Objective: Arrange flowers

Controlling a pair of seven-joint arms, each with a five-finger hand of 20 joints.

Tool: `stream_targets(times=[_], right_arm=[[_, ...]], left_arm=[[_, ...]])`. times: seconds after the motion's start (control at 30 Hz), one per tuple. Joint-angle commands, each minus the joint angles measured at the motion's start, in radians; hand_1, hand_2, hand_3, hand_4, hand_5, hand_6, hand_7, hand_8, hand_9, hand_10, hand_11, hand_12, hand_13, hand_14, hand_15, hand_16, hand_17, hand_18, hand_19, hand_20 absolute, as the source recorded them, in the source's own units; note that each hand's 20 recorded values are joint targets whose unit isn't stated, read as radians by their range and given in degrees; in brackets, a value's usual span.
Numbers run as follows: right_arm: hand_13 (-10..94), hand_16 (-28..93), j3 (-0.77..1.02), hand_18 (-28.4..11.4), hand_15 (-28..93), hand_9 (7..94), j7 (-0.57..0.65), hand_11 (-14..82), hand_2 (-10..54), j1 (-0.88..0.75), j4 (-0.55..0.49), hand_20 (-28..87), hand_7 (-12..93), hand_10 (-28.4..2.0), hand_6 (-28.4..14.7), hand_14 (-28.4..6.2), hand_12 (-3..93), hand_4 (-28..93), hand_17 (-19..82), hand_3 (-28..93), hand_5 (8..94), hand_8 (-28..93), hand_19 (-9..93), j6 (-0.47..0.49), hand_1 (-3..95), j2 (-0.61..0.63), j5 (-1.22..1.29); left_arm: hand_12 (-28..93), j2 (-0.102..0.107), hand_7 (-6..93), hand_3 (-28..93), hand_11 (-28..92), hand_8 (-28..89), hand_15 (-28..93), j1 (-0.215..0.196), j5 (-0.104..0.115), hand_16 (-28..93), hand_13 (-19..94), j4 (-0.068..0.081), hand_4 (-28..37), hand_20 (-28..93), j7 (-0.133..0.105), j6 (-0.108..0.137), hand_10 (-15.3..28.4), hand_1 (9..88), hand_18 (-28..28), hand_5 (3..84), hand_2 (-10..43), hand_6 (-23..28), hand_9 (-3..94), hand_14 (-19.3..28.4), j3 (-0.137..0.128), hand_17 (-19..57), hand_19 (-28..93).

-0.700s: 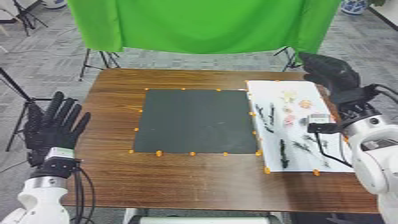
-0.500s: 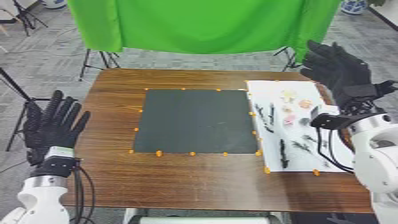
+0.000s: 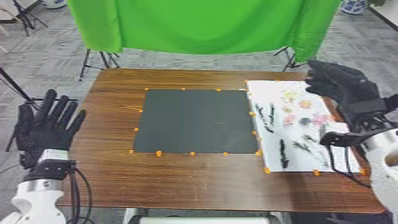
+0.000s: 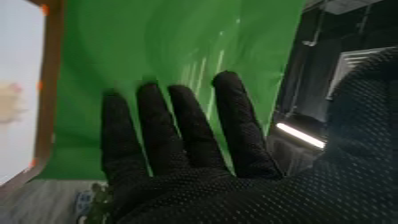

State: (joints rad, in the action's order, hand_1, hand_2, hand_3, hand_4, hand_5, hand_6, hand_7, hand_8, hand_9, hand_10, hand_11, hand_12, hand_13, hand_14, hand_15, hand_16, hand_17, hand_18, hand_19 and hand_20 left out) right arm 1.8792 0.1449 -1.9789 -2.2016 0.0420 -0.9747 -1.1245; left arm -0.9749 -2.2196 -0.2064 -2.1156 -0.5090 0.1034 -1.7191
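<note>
More pink blossom [image 3: 321, 119] visible

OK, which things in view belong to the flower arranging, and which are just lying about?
Part of the job:
- pink flower
- dark stem
- white sheet under them
- dark sheet, probably the arranging area
- right hand

Apparently just about:
- green cloth
- blue-and-white object on the floor

The left arm [image 3: 35, 202] and right arm [image 3: 386, 172] are white and rounded. The left robot hand [image 3: 44, 131] and right robot hand [image 3: 348, 87] wear 2 black gloves [image 4: 213, 197], the right finely dotted. Black cables [image 3: 85, 182] loop below a white label [image 3: 55, 154].
</note>
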Motion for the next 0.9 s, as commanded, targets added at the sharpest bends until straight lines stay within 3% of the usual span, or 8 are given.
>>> stream_targets(times=[0.03,0.17,0.23,0.3,0.33,0.37,0.53,0.9], right_arm=[[58,20,-0.237,-21.3,39,61.9,0.326,14.0,-2.5,-0.095,-0.084,27,15,-16.9,-5.3,-14.3,14.4,-26,21,80,59.4,-13,60,-0.488,20.2,0.158,-0.57],[68,22,-0.374,-23.5,53,74.8,0.534,19.3,-9.2,-0.068,-0.074,30,18,-17.6,-4.4,-13.8,17.6,-26,28,76,70.4,-12,76,-0.371,27.4,0.197,-1.008],[69,23,-0.387,-23.9,56,76.1,0.605,20.9,-9.5,-0.085,-0.087,30,19,-17.3,-3.9,-13.7,18.5,-27,29,75,71.6,-12,78,-0.309,28.4,0.202,-1.074],[69,23,-0.403,-24.2,57,76.6,0.652,21.9,-9.5,-0.091,-0.09,31,20,-17.0,-3.4,-13.4,19.0,-28,29,74,72.6,-12,80,-0.272,29.2,0.208,-1.067],[69,23,-0.415,-24.5,58,77.5,0.678,22.6,-9.5,-0.088,-0.089,31,21,-16.9,-3.2,-13.2,19.1,-28,30,73,73.4,-12,81,-0.24,30.6,0.211,-1.087],[70,23,-0.413,-24.7,58,78.0,0.685,22.9,-9.5,-0.094,-0.088,30,22,-16.8,-3.1,-13.2,19.1,-28,30,73,73.8,-12,81,-0.179,31.9,0.207,-1.121],[69,23,-0.438,-25.5,57,76.9,0.743,21.8,-9.5,-0.084,-0.086,29,20,-17.6,-3.8,-13.6,18.8,-28,30,69,73.5,-13,82,-0.033,31.3,0.19,-1.126],[68,22,-0.524,-26.1,56,75.2,0.746,20.9,-9.5,-0.052,-0.037,24,17,-17.7,-4.8,-13.8,18.8,-28,29,54,71.4,-11,82,0.062,37.5,0.141,-1.127]], left_arm=[[7,-0.006,4.6,66,12,-7,18,-0.075,0.005,-6,17,-0.034,-28.3,8,-0.029,0.012,13.7,22.8,11.2,36.2,16.2,7.4,29.3,12.1,-0.027,-4.5,26],[7,-0.009,4.7,65,12,-7,19,-0.103,0.014,-6,18,-0.041,-28.3,8,-0.039,0.018,14.1,23.4,11.6,37.0,16.1,7.6,30.3,12.4,-0.04,-4.3,27],[7,-0.018,4.7,65,13,-7,19,-0.1,0.019,-6,18,-0.039,-28.3,8,-0.018,0.027,14.1,23.4,11.6,37.1,16.2,7.6,30.4,12.4,-0.038,-4.4,27],[7,-0.02,4.9,65,13,-7,19,-0.094,0.057,-7,19,-0.048,-28.3,8,-0.007,0.065,14.3,23.4,11.7,37.3,16.6,7.7,30.7,12.6,-0.029,-4.3,27],[7,-0.02,5.0,65,13,-7,20,-0.091,0.059,-7,19,-0.043,-28.3,8,-0.012,0.049,14.4,23.5,11.7,37.5,16.7,7.9,30.9,12.7,-0.025,-4.3,28],[7,-0.021,5.1,65,13,-7,20,-0.092,0.053,-7,19,-0.041,-28.3,8,-0.01,0.035,14.5,23.4,11.8,37.6,16.9,8.0,30.9,12.8,-0.026,-4.4,28],[7,-0.032,5.9,65,14,-7,21,-0.088,0.05,-7,19,-0.039,-28.3,7,0.011,0.053,14.8,23.2,11.8,38.0,17.4,8.2,31.1,13.2,-0.02,-4.5,29],[8,-0.029,7.3,65,16,-7,24,-0.088,0.058,-8,20,-0.036,-28.3,7,0.019,0.066,15.6,23.1,12.0,39.3,18.1,8.7,31.8,14.0,-0.011,-4.7,31]])
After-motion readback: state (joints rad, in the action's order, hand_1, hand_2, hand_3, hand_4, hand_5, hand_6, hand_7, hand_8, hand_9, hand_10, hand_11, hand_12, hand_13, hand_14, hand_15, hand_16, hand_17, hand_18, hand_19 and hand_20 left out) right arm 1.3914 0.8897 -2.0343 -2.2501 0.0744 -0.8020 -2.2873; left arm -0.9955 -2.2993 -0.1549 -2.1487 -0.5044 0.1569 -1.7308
